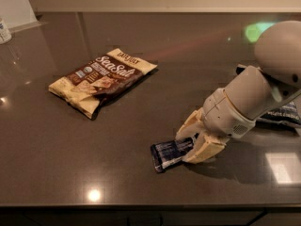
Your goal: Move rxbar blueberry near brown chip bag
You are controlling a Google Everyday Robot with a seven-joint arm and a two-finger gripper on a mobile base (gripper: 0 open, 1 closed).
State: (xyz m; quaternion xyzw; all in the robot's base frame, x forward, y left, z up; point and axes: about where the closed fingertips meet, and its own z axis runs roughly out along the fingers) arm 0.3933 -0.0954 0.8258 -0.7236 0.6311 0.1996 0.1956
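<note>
— Where is the gripper sitting?
— The gripper (192,142) is hanging low over the table (117,187), close to its front edge.
— Is it holding anything?
— It is clamping the bar (170,154). The fingers (189,125) are pressing on either side of the bar's right end, and the rest is lying flat, sticking out to the gripper's left.
— And the brown bag?
— The brown bag (101,79) is lying well apart, up and left of the gripper. A dark bag (282,114) is peeking out behind the arm (244,98).
</note>
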